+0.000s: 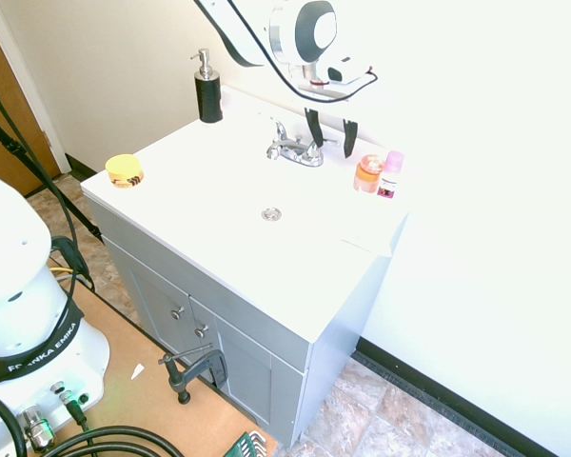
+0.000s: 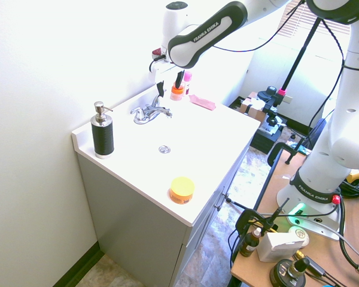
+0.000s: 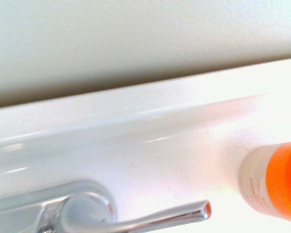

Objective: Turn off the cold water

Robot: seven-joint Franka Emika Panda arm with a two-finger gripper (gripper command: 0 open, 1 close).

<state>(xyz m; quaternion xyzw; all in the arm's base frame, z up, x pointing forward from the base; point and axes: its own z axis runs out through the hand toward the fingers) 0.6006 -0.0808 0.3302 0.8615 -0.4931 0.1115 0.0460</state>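
The claw [image 1: 331,129] is held open just above the faucet [image 1: 296,148], its two fingers apart. One chrome faucet with a short spout and two lever handles is set at the back of the white counter [image 1: 219,200]; no stream is seen. One black dispenser [image 1: 207,88], one yellow tub [image 1: 125,170] and two small bottles [image 1: 379,174] are counted around the faucet.

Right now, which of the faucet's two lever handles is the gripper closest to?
The handle on the side of the orange bottle, away from the black soap dispenser. The gripper hangs just above it with open fingers; the other handle is further off.
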